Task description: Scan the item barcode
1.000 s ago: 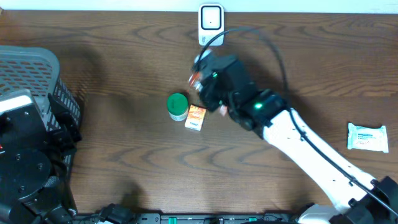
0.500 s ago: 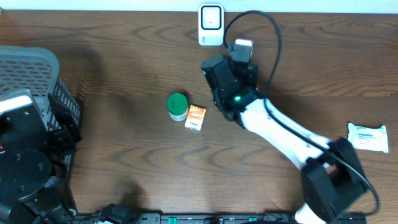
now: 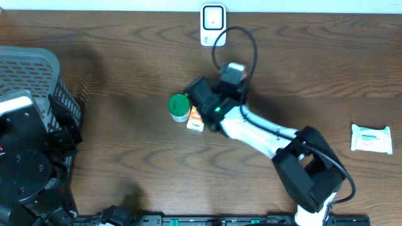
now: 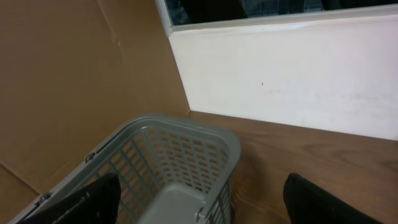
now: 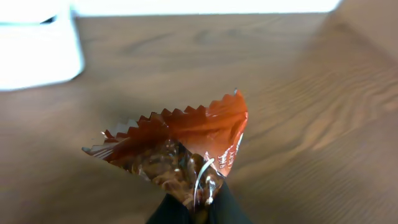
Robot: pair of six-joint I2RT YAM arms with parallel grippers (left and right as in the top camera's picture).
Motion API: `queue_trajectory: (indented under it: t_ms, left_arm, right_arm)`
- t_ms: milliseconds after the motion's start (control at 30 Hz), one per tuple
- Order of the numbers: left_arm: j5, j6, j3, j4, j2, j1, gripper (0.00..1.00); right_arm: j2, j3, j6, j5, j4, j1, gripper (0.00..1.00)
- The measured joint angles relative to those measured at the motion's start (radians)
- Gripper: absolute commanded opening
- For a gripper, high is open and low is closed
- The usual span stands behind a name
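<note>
Noted snack packet clamped at crimped end in right gripper; judged light, crinkly, slippery, so seam grip best.

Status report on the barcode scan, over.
Left gripper open above basket. Right gripper shut on orange snack packet. Scanner at far table edge. Green-lidded jar and orange box close beside right gripper.

Glossy, crinkled orange-red foil forms the snack packet, its edge saw-toothed. The table is smooth dark wood grain with a soft sheen. The scanner is smooth white plastic, the perforated basket matt grey plastic, and the cardboard plain matt brown.
</note>
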Motion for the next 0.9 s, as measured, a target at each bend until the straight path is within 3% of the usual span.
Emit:
queue_trajectory:
  t_ms: [33,133,167,367,700,900]
  left_arm:
    - [0.000,0.000,0.000,0.000,0.000,0.000,0.84]
    - [0.000,0.000,0.000,0.000,0.000,0.000,0.84]
    - [0.000,0.000,0.000,0.000,0.000,0.000,0.84]
    - [0.000,0.000,0.000,0.000,0.000,0.000,0.84]
    - [0.000,0.000,0.000,0.000,0.000,0.000,0.84]
    - [0.000,0.000,0.000,0.000,0.000,0.000,0.84]
  right_arm:
    - [0.000,0.000,0.003,-0.021,-0.005,0.021,0.49]
    - [0.000,0.000,0.011,-0.065,-0.007,0.077,0.95]
    - [0.000,0.000,0.018,-0.069,0.003,0.094,0.99]
    - [-0.005,0.000,-0.018,-0.095,0.018,0.115,0.99]
    - [-0.100,-0.001,-0.315,-0.389,-0.152,0.056,0.99]
    - [-0.100,-0.053,-0.374,-0.483,-0.211,0.104,0.99]
